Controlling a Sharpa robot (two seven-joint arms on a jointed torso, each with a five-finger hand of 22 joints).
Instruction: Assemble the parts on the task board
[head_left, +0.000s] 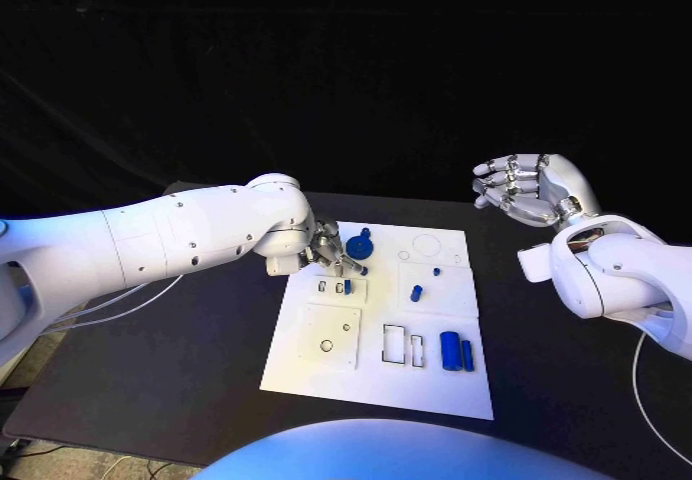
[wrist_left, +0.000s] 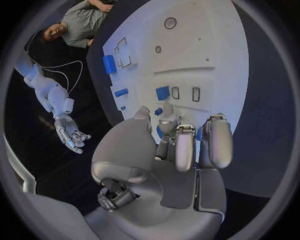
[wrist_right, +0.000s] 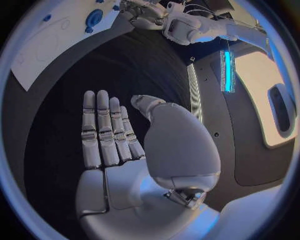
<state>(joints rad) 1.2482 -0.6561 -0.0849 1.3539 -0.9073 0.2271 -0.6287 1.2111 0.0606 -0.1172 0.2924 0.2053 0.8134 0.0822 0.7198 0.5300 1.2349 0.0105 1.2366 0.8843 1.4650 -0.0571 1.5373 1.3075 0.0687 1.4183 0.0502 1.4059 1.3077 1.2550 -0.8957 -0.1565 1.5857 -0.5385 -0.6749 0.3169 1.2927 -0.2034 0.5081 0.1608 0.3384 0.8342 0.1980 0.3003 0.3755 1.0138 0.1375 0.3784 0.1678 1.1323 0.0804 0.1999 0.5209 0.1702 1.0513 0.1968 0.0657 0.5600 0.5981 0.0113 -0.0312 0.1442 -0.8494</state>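
Centrally on the black surface (head_left: 173, 350) lies the white task board (head_left: 433, 390), with several blue parts spread over it. The left hand (head_left: 329, 255) is lowered over the board's far left portion, its fingers (wrist_left: 185, 147) curled downward close to a small blue part (wrist_left: 159, 111) seen between them in the left wrist view; whether that part is actually pinched cannot be told, since the fingertips hide the contact. Just beyond the hand, a round blue knob-like part (head_left: 359, 243) stands on the board near its far edge. A small blue peg (head_left: 417, 293) stands upright near the board's middle, and a tinier blue piece (head_left: 437, 270) is seen just past it. Towards the near right corner, two blue cylinders (head_left: 457, 351) lie side by side, beside two outlined rectangular recesses (head_left: 402, 344). A raised square plate with a small hole (head_left: 327, 335) is set on the board's left side. The right hand (head_left: 529, 190) is held raised beyond the board's right edge, well apart from it, with its fingers (wrist_right: 106, 130) straight, close together, and nothing in its grasp.
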